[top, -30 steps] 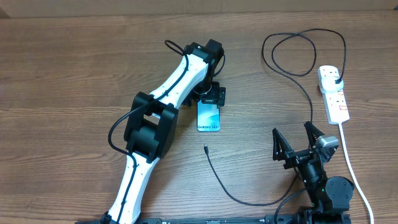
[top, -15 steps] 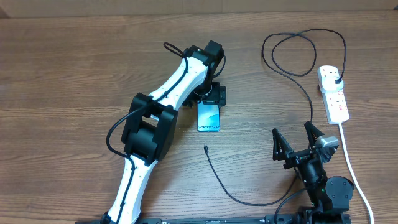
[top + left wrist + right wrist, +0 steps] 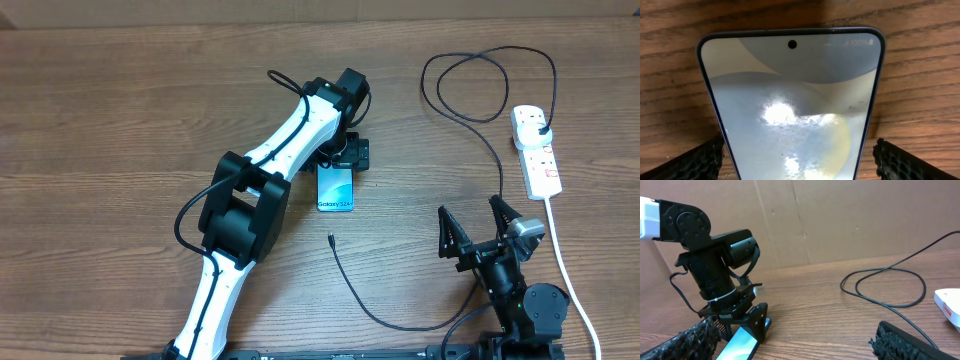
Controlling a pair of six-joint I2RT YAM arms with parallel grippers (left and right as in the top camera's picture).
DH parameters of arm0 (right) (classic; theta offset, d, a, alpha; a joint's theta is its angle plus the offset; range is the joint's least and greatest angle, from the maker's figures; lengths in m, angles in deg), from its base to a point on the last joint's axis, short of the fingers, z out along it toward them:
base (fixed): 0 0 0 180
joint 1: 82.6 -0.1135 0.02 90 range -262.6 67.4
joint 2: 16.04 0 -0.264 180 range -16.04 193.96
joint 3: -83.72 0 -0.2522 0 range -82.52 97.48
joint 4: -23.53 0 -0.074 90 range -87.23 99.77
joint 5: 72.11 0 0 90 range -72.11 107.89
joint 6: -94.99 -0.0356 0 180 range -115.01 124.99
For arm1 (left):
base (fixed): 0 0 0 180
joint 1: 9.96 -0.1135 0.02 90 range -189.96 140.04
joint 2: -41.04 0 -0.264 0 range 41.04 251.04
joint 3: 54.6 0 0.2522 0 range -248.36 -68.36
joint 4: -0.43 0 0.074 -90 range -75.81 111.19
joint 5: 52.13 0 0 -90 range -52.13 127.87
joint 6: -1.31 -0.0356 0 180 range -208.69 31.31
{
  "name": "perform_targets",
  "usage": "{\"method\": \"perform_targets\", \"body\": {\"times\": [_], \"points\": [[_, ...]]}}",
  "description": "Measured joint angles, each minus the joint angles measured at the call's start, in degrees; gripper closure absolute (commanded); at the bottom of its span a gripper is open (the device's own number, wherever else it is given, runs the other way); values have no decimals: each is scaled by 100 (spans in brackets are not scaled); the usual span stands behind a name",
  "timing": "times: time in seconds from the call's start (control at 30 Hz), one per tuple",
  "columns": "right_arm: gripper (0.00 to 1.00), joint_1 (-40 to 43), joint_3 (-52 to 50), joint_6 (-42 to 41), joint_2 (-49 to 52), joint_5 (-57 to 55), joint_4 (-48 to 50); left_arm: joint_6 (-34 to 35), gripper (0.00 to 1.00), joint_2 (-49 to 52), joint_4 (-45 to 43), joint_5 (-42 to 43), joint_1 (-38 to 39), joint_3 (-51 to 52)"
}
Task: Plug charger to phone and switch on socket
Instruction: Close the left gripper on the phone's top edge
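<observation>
- Left gripper (image 3: 346, 156) has edged slightly right above the phone (image 3: 336, 188); nothing else has shifted.
- Its jaws are spread, straddling the phone's far end, which lies flat on the table (image 3: 120, 110). An off-centre close could skid or twist the phone.
- Right gripper (image 3: 478, 232) has its jaws spread and empty, well apart from the charger tip (image 3: 330, 239), which lies loose near the phone's near edge. The thin tip may slip from the pads.
- Plug (image 3: 540, 126) sits in the socket (image 3: 538, 160); tugging the cable (image 3: 385, 315) could drag the socket.
</observation>
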Motion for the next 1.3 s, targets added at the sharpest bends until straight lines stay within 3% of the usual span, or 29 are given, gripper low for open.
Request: {"method": "perform_targets", "body": {"times": [1.3], "points": [[0, 0, 0, -2, 0, 2, 0, 114, 0, -258, -706, -173, 72, 503]]}}
